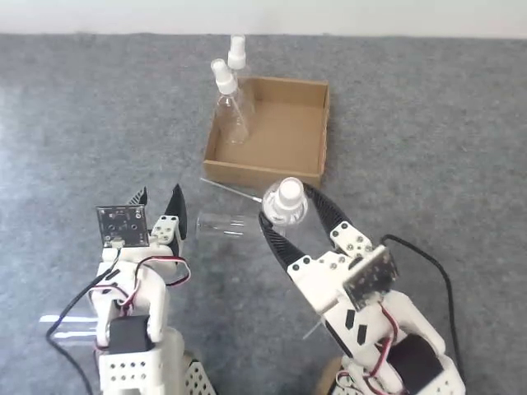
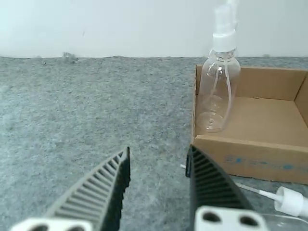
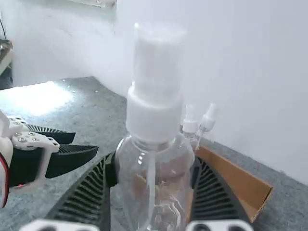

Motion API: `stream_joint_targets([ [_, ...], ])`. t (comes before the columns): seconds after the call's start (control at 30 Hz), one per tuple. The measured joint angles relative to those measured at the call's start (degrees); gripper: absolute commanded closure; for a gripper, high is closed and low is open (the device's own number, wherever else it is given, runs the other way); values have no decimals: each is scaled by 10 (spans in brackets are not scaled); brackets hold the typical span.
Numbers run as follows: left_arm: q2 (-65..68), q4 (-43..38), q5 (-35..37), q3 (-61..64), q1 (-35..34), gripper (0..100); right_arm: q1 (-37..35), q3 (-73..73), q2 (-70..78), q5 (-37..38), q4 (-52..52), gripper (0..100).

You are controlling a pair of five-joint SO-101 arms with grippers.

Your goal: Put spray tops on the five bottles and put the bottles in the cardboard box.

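R grip [image 3: 151,166] clamped on upright capped bottle [image 3: 155,120] | L grip [image 3: 85,143] jaws apart nearby | 2 capped bottles [image 3: 190,126] at box [image 3: 240,185] behind

Grey felt carpet [image 1: 82,123] spread beneath the left gripper [image 2: 159,153]; a plain white wall [image 2: 120,24] rose well beyond it.

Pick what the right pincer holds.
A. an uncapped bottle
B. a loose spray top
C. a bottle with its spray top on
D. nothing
C: the right pincer is closed on a clear bottle, and a white spray top sits on the bottle's neck.
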Motion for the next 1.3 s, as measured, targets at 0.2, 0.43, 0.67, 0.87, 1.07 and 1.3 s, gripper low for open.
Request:
stream_joint_targets([
  [0.2,0,0,0,0,1,819,0,-18,0,0,-7,951],
  [0.43,0,0,0,0,1,819,0,-18,-1,0,-46,951],
  [0.67,0,0,0,0,1,819,0,-18,-1,0,-75,951],
  [0.87,0,0,0,0,1,819,0,-42,62,0,-105,951],
  [1.07,0,0,0,0,1,819,-1,-70,149,0,-143,951],
  [1.3,0,0,0,0,-2,819,-1,-71,215,0,-208,951],
])
